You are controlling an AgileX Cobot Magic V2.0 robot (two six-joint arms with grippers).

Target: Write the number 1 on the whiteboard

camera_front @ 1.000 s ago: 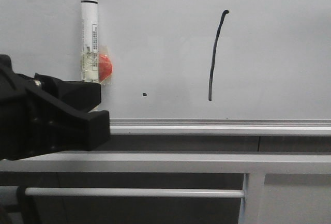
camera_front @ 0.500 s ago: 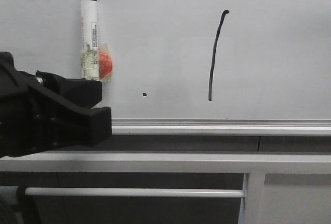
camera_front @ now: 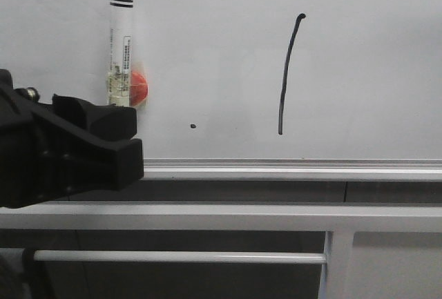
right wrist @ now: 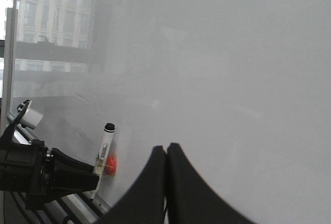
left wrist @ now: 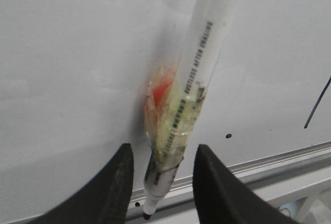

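Change since earlier frames: the left gripper (camera_front: 128, 143) sits slightly further left against the whiteboard (camera_front: 359, 71), and the marker (camera_front: 119, 47) now tilts a little, its cap end leaning right. The number 1 and the small dot are unchanged.

Item 1, left gripper. Front view: a black block left of the number 1, overlapping the silver bottom rail (camera_front: 290, 169) of the whiteboard; its fingers hide the marker's lower end. Left wrist view (left wrist: 161, 182): the two black fingers (left wrist: 116, 182) stand apart, one on each side of the marker's lower barrel, with a visible gap on both sides, so the grip is released and nothing is clamped.

Item 2, marker. White barrel with a black cap, standing nearly upright against the whiteboard, well left of the number 1. Yellowed tape and a red piece (camera_front: 139, 86) are wrapped round its middle. Only the left wrist view (left wrist: 199, 74) shows its dark lower tip, down at the rail.

Item 3, small black dot (camera_front: 193, 126). On the whiteboard, between the marker and the number 1, level with the stroke's lower end.

Item 4, number 1 (camera_front: 289, 71). A thin black, slightly curved stroke with a blob at its top, on the whiteboard above the rail.

Item 5, right gripper (right wrist: 166, 182). Seen only in the right wrist view: fingers pressed together, holding nothing, facing the whiteboard. This view also shows the marker (right wrist: 105, 149) and left gripper from afar.
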